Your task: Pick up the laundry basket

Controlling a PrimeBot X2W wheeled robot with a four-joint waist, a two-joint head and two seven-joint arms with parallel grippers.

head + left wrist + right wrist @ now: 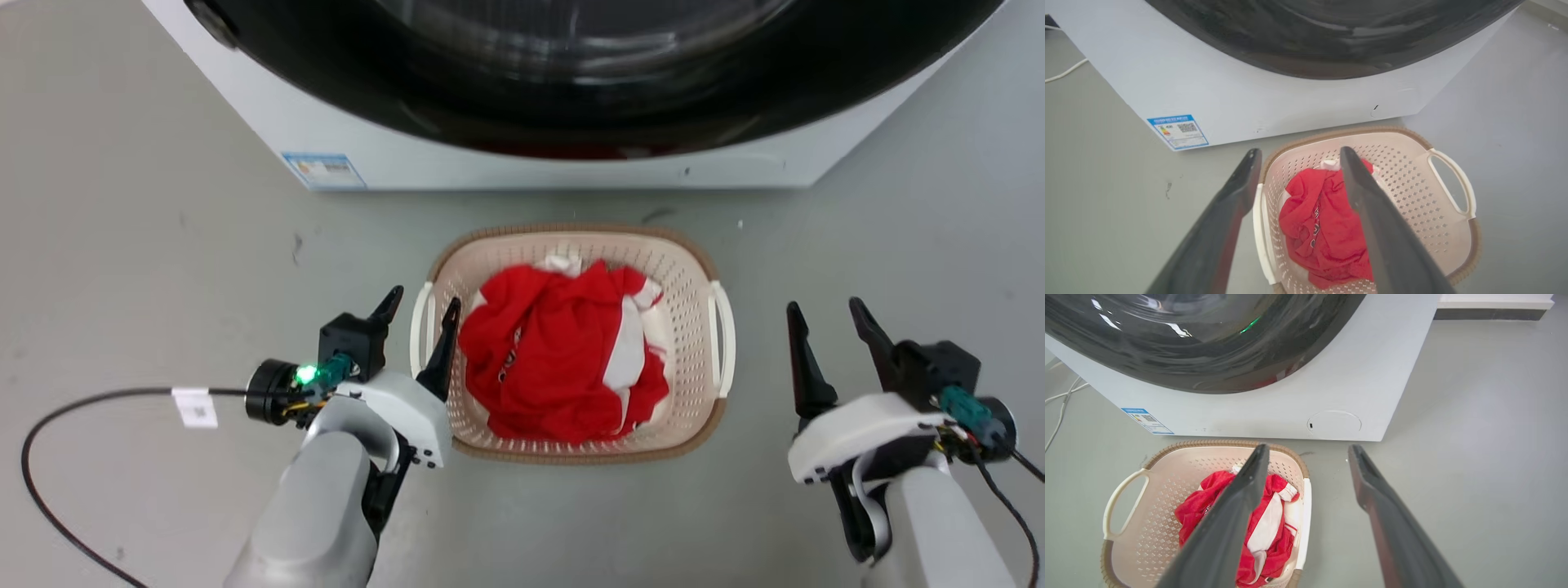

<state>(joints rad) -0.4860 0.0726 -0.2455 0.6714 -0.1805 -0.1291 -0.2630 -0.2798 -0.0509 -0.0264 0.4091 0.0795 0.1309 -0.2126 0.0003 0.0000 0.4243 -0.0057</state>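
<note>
The cream laundry basket [690, 302] with a brown rim sits on the floor before the washer, holding red and white clothes [563, 351]. My left gripper [423, 307] is open, its two fingers straddling the basket's white left handle [421, 327] from above. In the left wrist view the basket [1412, 192] lies under the left gripper [1297, 156], the handle [1260, 232] between the fingers. My right gripper [824, 312] is open, a little to the right of the right handle [723, 339]. In the right wrist view the basket [1163, 486] lies left of the right gripper [1308, 451].
The white washer [522, 155] with a dark round door stands just behind the basket. A black cable [49, 425] loops over the grey floor at the left. Open floor lies to both sides and in front of the basket.
</note>
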